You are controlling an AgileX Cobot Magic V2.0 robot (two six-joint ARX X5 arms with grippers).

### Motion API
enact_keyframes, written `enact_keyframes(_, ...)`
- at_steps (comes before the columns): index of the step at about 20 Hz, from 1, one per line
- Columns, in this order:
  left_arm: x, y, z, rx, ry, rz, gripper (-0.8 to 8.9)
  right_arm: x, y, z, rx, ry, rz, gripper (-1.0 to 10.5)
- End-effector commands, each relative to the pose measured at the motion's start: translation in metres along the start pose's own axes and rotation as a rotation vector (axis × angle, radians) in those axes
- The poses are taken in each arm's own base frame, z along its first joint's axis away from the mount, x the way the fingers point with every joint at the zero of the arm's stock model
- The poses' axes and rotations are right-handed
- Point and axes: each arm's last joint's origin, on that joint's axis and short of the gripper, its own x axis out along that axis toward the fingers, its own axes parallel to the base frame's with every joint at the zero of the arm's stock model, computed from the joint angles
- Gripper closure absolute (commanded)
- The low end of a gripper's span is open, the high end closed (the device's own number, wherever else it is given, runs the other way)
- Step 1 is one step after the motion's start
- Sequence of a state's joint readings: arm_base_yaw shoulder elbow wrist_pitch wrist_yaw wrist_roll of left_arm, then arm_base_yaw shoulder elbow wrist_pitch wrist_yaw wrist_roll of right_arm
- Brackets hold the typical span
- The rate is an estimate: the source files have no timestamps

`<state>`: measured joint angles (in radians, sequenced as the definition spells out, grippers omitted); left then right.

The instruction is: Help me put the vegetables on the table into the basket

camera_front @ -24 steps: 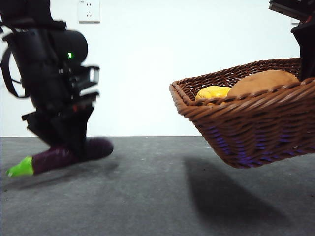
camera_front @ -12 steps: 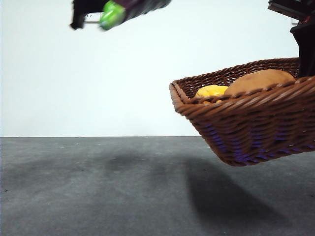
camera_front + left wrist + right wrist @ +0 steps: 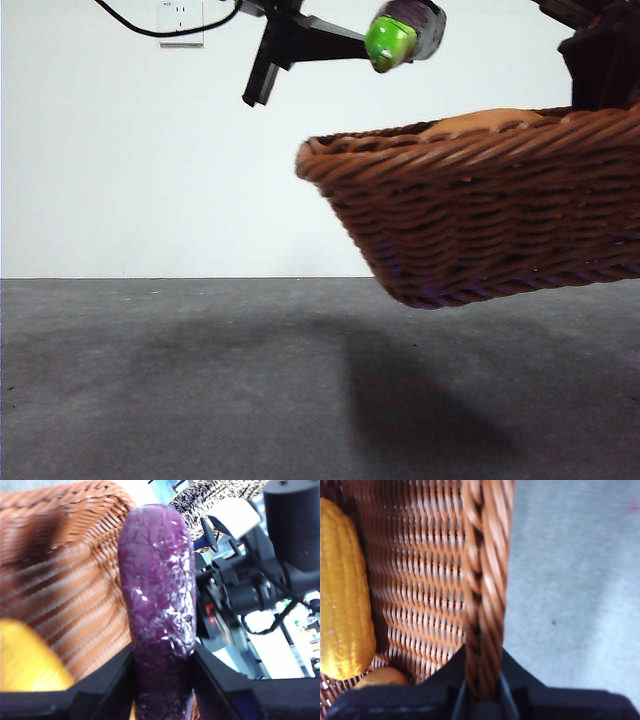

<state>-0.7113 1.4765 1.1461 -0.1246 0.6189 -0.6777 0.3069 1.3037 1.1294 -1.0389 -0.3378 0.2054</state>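
Observation:
My left gripper (image 3: 161, 680) is shut on the dark-purple eggplant (image 3: 157, 605) and holds it in the air above the basket (image 3: 65, 575); in the front view the eggplant's green stem end (image 3: 388, 40) shows high over the basket's rim (image 3: 450, 150). My right gripper (image 3: 481, 690) is shut on the basket's braided rim (image 3: 485, 580) and holds the basket off the table (image 3: 200, 390). The bumpy yellow piece (image 3: 342, 590) lies in the basket, also showing in the left wrist view (image 3: 27, 657). The tan potato (image 3: 480, 122) peeks over the rim, and a bit shows in the right wrist view (image 3: 380, 677).
The basket casts a dark shadow (image 3: 420, 410) on the grey table. A white wall with a socket (image 3: 180, 22) stands behind. A black cable (image 3: 160, 28) and arm bracket (image 3: 290, 45) hang at the top.
The left gripper lifted the eggplant off the table and carried it up and right to above the basket. The basket has moved left and nearer, hiding the yellow piece in the front view.

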Motion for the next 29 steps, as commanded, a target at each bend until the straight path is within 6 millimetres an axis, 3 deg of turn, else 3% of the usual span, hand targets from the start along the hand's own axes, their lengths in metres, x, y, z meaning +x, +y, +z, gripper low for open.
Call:
enact_keyframes(1, 0.004, -0.002, -0.002, -0.014, -0.007, 0.000, 6.55, 0.000, 0.007, 0.002, -0.009, -0.023, 0.029, 9.6)
enact_keyframes(2, 0.004, -0.002, -0.003, -0.015, -0.009, 0.005, 5.99, 0.000, 0.010, 0.002, -0.018, -0.029, 0.035, 9.6)
enact_keyframes(4, 0.005, -0.002, -0.003, -0.014, -0.011, 0.007, 2.15, 0.002, 0.016, 0.002, -0.035, -0.031, 0.045, 9.6)
enact_keyframes(10, 0.004, -0.007, 0.000, 0.023, -0.024, -0.035, 1.87, 0.003, 0.016, 0.001, -0.024, -0.031, 0.024, 9.6)
enact_keyframes(14, -0.019, -0.020, 0.007, 0.140, -0.045, -0.101, 1.90, 0.006, 0.013, 0.003, -0.011, -0.033, -0.048, 9.6)
enact_keyframes(15, -0.028, -0.024, 0.006, 0.165, -0.046, -0.094, 2.41, 0.009, 0.012, 0.004, -0.006, -0.027, -0.057, 9.6)
enact_keyframes(16, -0.039, -0.028, 0.003, 0.200, -0.044, -0.079, 4.15, 0.012, 0.009, 0.007, 0.005, -0.019, -0.062, 9.6)
enact_keyframes(17, -0.051, -0.032, -0.001, 0.247, -0.031, -0.059, 6.99, 0.018, 0.006, 0.012, 0.015, -0.013, -0.064, 9.6)
enact_keyframes(18, -0.063, -0.037, -0.005, 0.289, -0.025, -0.039, 8.32, 0.024, 0.003, 0.017, 0.020, -0.019, -0.058, 9.6)
enact_keyframes(22, -0.111, -0.051, -0.030, 0.378, 0.031, 0.030, 8.15, 0.041, -0.027, 0.046, 0.076, -0.040, 0.068, 9.6)
enact_keyframes(24, -0.130, -0.055, -0.043, 0.414, 0.061, 0.058, 8.15, 0.041, -0.043, 0.065, 0.060, -0.037, 0.042, 9.6)
enact_keyframes(29, -0.157, -0.060, -0.070, 0.481, 0.151, 0.130, 8.15, 0.048, -0.073, 0.119, 0.035, 0.030, 0.009, 9.6)
